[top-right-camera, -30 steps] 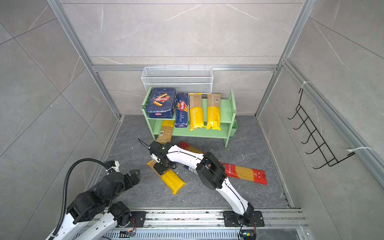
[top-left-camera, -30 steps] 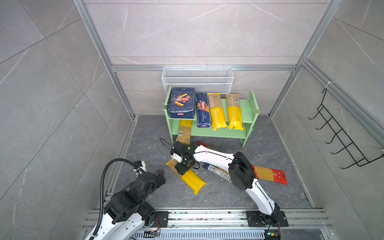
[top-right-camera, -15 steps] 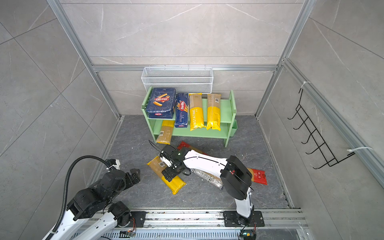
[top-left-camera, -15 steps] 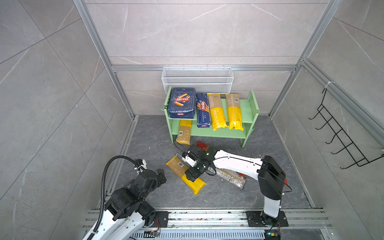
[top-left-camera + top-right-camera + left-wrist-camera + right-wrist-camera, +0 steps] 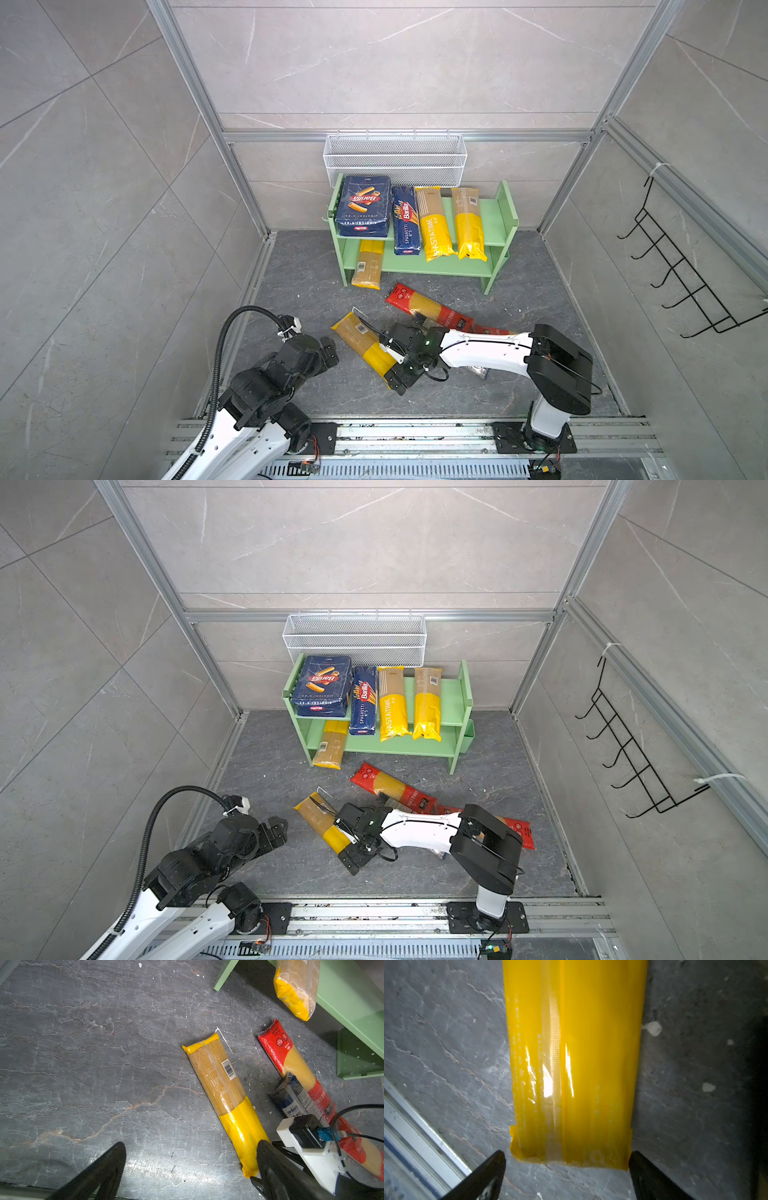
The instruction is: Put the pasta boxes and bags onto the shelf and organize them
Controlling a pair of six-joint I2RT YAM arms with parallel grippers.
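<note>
Yellow bags (image 5: 434, 226) x4, red bags (image 5: 428, 309) x2, clear bag (image 5: 291, 1101) x1, boxes (image 5: 363, 205) x2; L+R jaws wide.

Both top views are bright and evenly lit from overhead, shadows soft; the silver aluminium frame posts (image 5: 199, 104) splay outward toward the edges. In the right wrist view a white glare streak sits on the glossy yellow plastic spaghetti packet (image 5: 571, 1064) just ahead of the right claw (image 5: 566, 1157), whose black fingers (image 5: 483, 1176) are blurred; deep shadow darkens the dark grey stone-patterned bench (image 5: 695, 1105) to one side of it. A pale sheen lies on the bench between the soft-focus fingers of the left claw (image 5: 192, 1145).
</note>
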